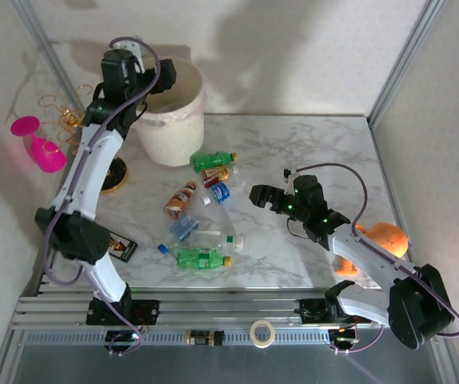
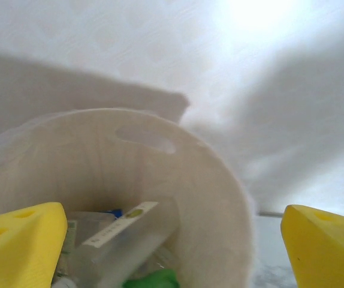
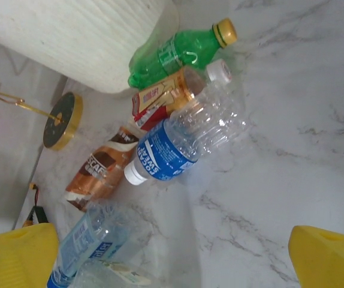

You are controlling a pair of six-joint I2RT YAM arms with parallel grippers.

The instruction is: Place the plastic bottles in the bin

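The left tool (image 2: 172,255) hangs over the mouth of the large cream-white round bin (image 1: 175,120), which stands at the far left of the marble-patterned table (image 1: 309,152). Its yellow fingers (image 2: 17,240) are spread wide with nothing between them. Below it, inside the bin, lie a clear crushed plastic bottle with a pale label (image 2: 127,237) and part of a green bottle (image 2: 154,279).

The right tool (image 1: 263,197) hovers above the middle of the table, jaws wide apart and empty, facing a loose cluster of bottles. Nearest the bin lies a green plastic bottle with a yellow cap (image 3: 175,54), its base just beside the bin's wall. Against it rests an amber bottle with a red-and-yellow label (image 3: 172,96), and against that a clear bottle with a blue label (image 3: 181,144). To their left lies a crushed copper-brown coffee bottle (image 3: 97,174). Nearer the arms, close together, lie a small clear blue-labelled bottle (image 1: 183,228), a clear flattened bottle (image 1: 209,240) and a second green bottle (image 1: 201,258).

A pink wine glass (image 1: 37,144) sits beyond the table's left edge. A round orange object (image 1: 385,238) rests beside the right arm.
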